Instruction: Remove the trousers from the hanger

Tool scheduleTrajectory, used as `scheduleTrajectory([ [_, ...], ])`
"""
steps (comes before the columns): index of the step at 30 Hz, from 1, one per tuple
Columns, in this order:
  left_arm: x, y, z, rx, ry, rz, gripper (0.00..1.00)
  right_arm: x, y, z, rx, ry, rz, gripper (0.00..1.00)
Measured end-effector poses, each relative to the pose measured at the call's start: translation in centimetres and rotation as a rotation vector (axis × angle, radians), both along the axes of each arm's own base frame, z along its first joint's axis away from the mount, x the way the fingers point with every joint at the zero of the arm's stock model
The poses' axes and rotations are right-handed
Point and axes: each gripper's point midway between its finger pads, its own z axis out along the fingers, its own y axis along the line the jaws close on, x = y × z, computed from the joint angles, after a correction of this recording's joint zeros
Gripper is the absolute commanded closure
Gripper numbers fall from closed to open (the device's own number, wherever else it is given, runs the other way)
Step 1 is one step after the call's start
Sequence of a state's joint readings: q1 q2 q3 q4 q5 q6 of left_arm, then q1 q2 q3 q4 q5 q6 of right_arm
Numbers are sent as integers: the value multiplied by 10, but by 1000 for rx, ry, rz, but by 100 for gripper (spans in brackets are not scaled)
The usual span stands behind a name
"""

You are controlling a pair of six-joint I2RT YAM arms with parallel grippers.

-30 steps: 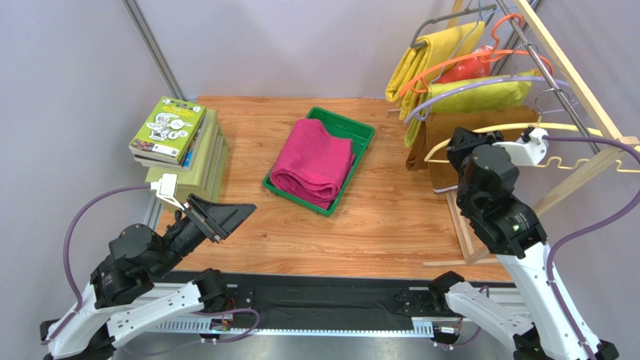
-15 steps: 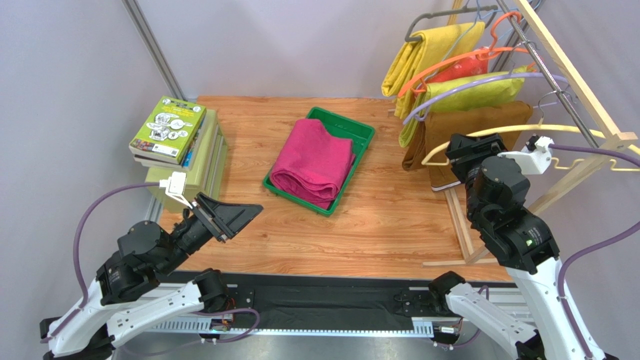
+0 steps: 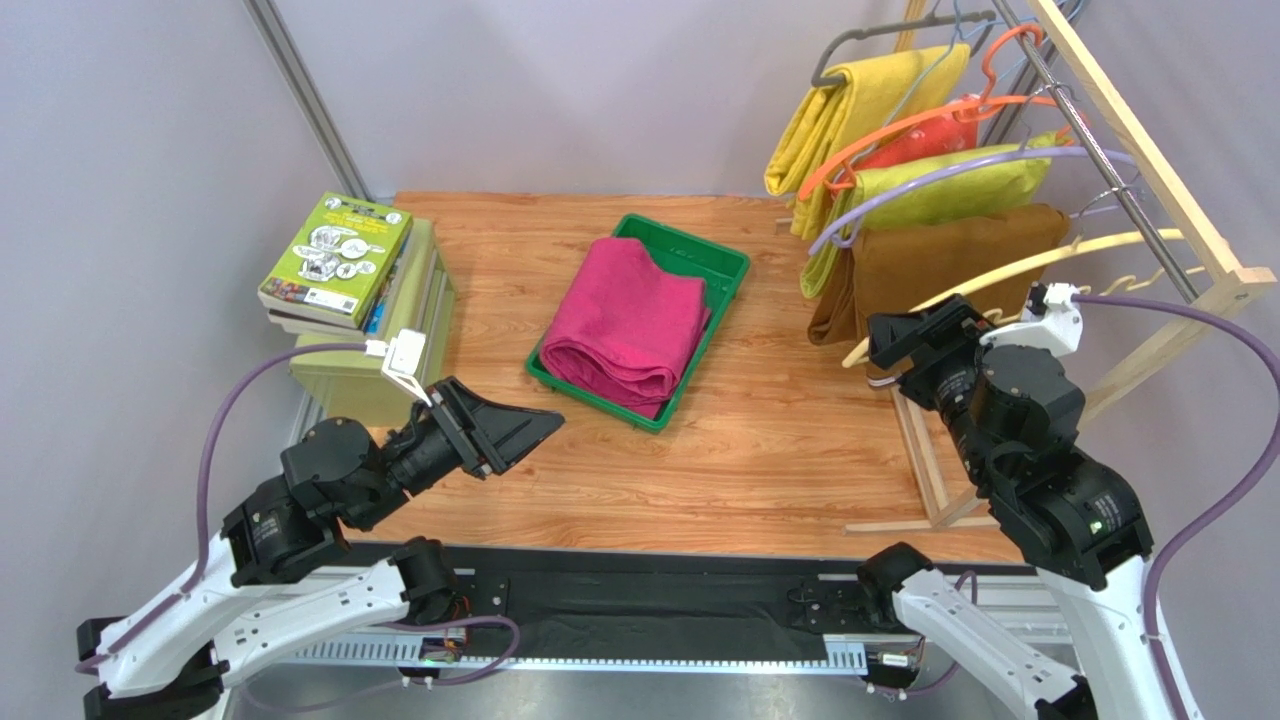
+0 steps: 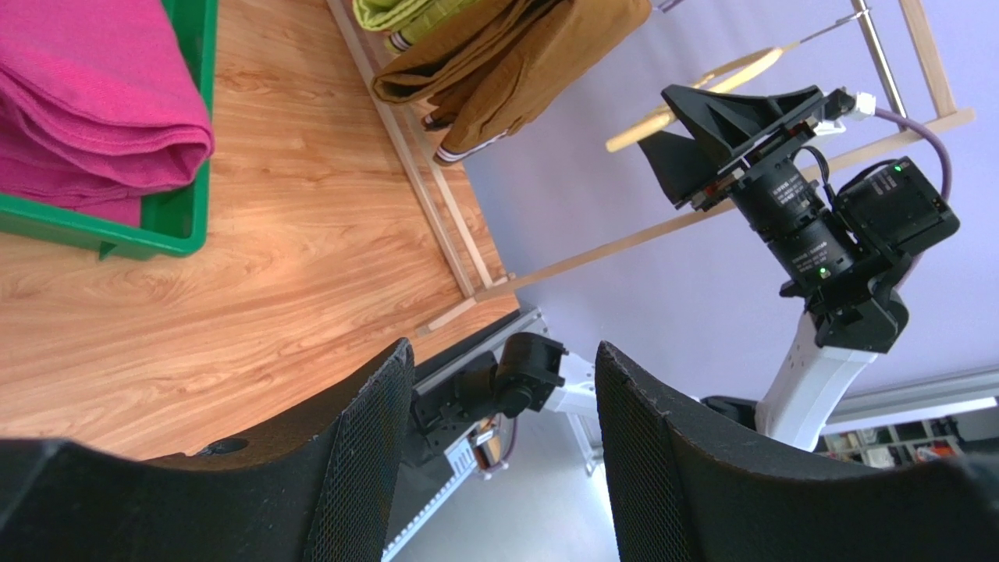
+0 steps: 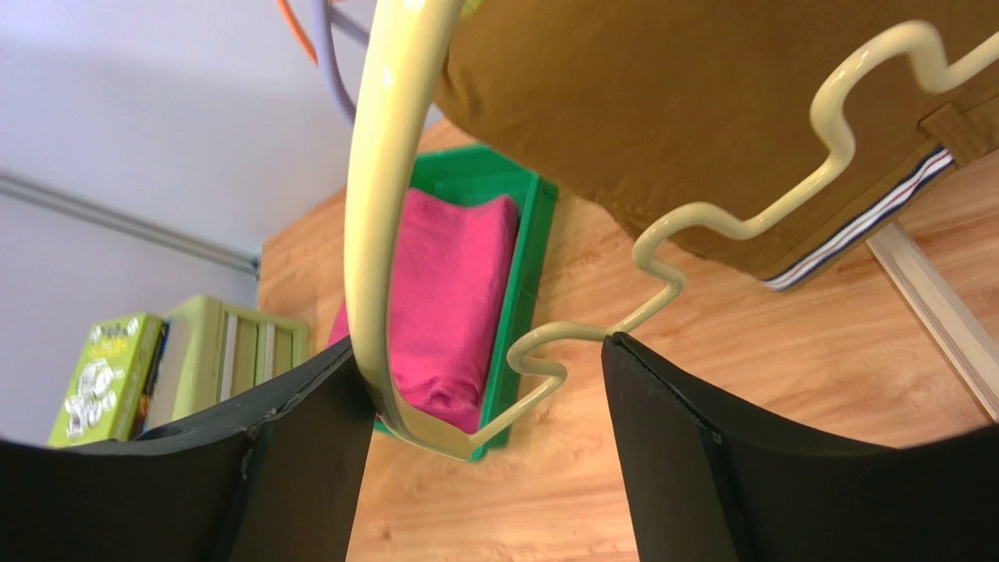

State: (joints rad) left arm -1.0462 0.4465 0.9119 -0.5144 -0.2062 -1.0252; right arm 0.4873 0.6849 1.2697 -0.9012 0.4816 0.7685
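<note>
The magenta-pink trousers [image 3: 624, 327] lie folded in a thick bundle in the green tray [image 3: 726, 267], and also show in the wrist views [image 4: 94, 105] [image 5: 452, 305]. The cream-yellow hanger [image 3: 1052, 263] hangs bare from the rack rail in front of the brown garment. Its curved left end [image 5: 375, 211] sits between the fingers of my right gripper [image 5: 478, 351], close to the left finger; the jaws stand wide apart and grip nothing. My left gripper [image 3: 534, 428] hovers open and empty over the near left of the table [image 4: 504, 351].
A wooden rack [image 3: 1157, 150] at the right carries yellow, olive-green and brown garments [image 3: 932, 263] on orange and lilac hangers. Its floor beam [image 3: 924, 450] lies on the table. A stack of books [image 3: 338, 258] stands at the left edge.
My right gripper opened, let go of the hanger and drew back toward me; the hanger's end stayed between the fingers. My left arm moved right, toward the table's middle.
</note>
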Motion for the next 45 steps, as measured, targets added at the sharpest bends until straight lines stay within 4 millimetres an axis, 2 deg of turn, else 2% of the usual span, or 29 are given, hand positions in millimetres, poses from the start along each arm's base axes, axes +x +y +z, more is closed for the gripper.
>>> scheduleTrajectory([
  [9, 3, -12, 0, 18, -12, -24, 36, -31, 2, -20, -82, 69, 127, 26],
  [15, 4, -19, -5, 38, -5, -39, 36, -51, 7, -16, -130, 42, 242, 22],
  [20, 2, -22, -6, 43, -5, -58, 36, -70, 31, -12, -188, -11, 458, 19],
  [26, 0, -22, -5, 48, -16, -67, 35, -110, 75, 3, -192, -137, 825, 17],
  [32, -2, -17, -4, 45, -29, -69, 35, -132, 98, 1, -162, -135, 1023, 14],
  [35, -3, -15, -5, 58, -38, -69, 34, -140, 108, -7, -132, -106, 1106, 14],
  [41, -2, -9, -15, 113, -55, -58, 32, -148, 120, -42, -75, 10, 1208, 14],
  [45, 2, -3, -25, 170, -62, -34, 32, -149, 125, -50, -62, 54, 1235, 14],
])
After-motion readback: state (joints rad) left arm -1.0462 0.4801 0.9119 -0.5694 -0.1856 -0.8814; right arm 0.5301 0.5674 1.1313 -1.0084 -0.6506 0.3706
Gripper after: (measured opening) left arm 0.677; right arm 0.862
